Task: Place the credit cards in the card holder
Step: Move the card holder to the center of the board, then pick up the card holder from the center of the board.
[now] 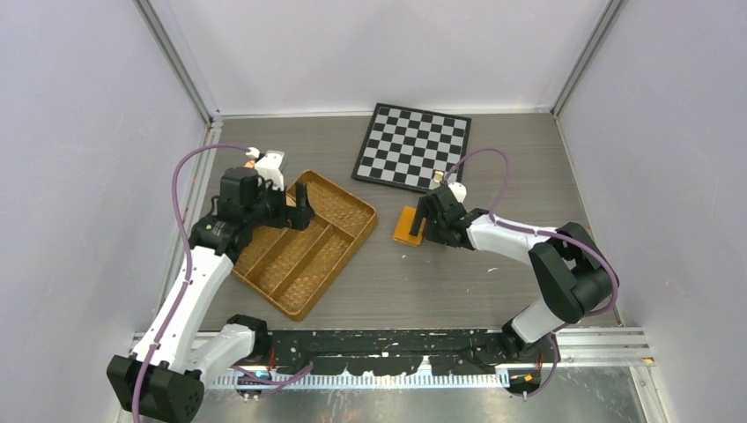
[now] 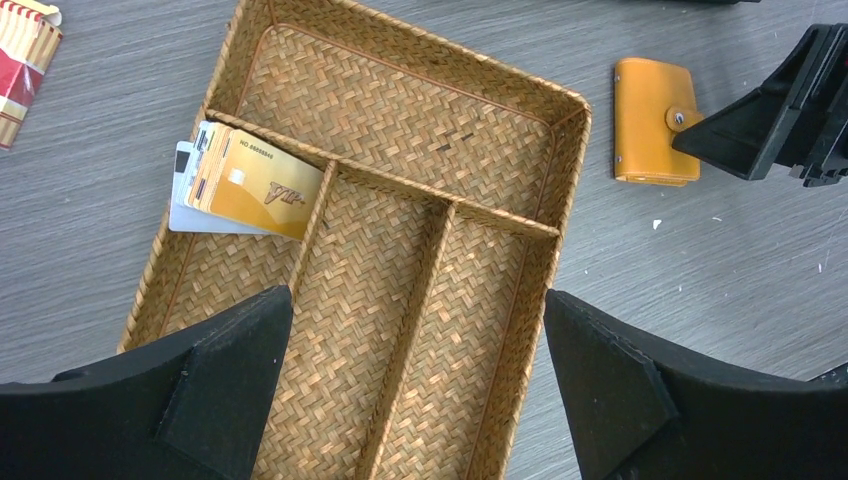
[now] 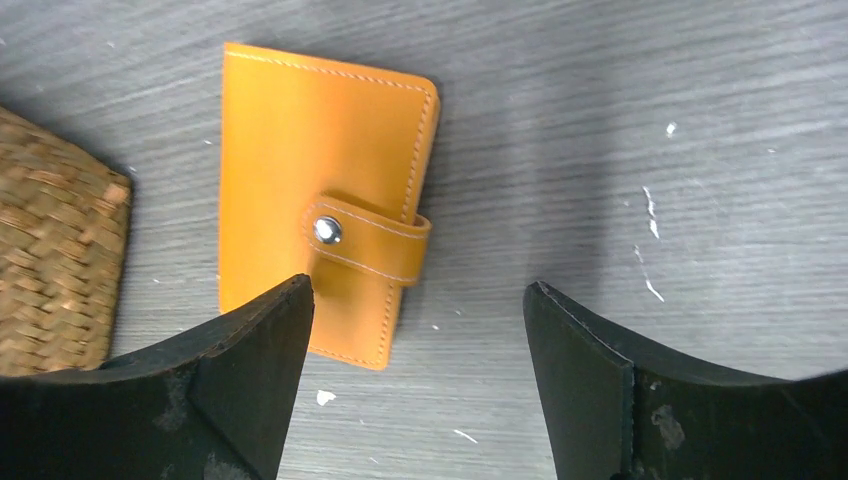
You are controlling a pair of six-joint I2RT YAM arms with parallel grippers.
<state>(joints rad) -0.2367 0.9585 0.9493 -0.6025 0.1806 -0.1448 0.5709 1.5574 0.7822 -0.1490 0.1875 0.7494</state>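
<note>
A small stack of credit cards, a gold one on top and a pale blue-white one under it, lies in the tray's left compartment, leaning over the outer left rim. The orange card holder lies flat and snapped shut on the table just right of the tray; it also shows in the top view and the left wrist view. My left gripper is open and empty above the tray's narrow compartments. My right gripper is open and empty, its left finger over the holder's near corner.
The brown woven divided tray sits left of centre. A chessboard lies at the back, my right gripper's cable plug showing over its near edge. A red-and-tan packet lies on the table beyond the tray's far-left corner.
</note>
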